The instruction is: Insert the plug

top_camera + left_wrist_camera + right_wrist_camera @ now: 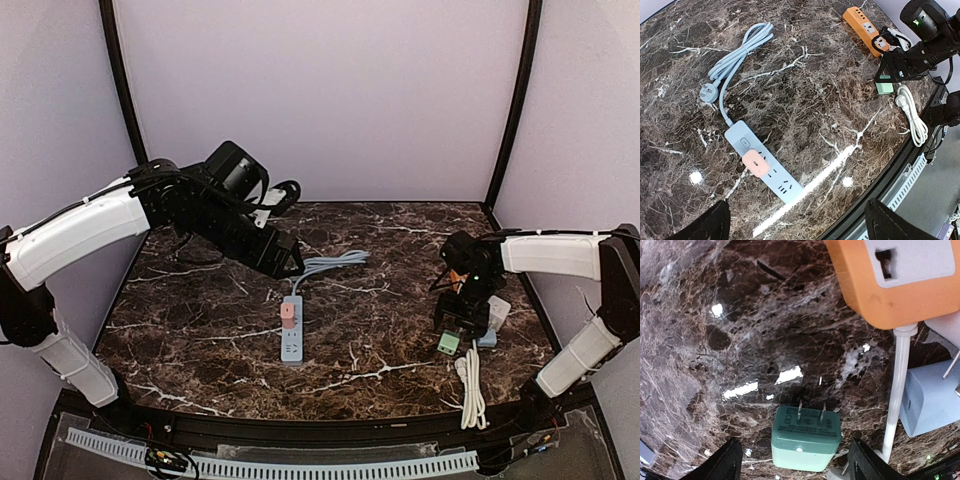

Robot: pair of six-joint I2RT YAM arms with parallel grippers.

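A green plug (pixel 805 437) lies on the marble table with its two prongs pointing up; it also shows in the top view (pixel 448 343). My right gripper (pixel 797 466) is open and hovers low over it, one finger on each side, not touching. A blue power strip (pixel 291 338) lies mid-table with a pink plug (pixel 288 312) seated in it. In the left wrist view the strip (pixel 777 180) and pink plug (pixel 756 162) show clearly. My left gripper (pixel 287 263) is open and empty, raised above the strip's far end.
An orange power strip (pixel 890 285) lies just beyond the green plug. A pale blue adapter (pixel 930 400) and a white cable (pixel 897 390) lie to its right. The blue strip's coiled cord (pixel 735 55) lies behind it. The table's front edge (pixel 330 415) is near.
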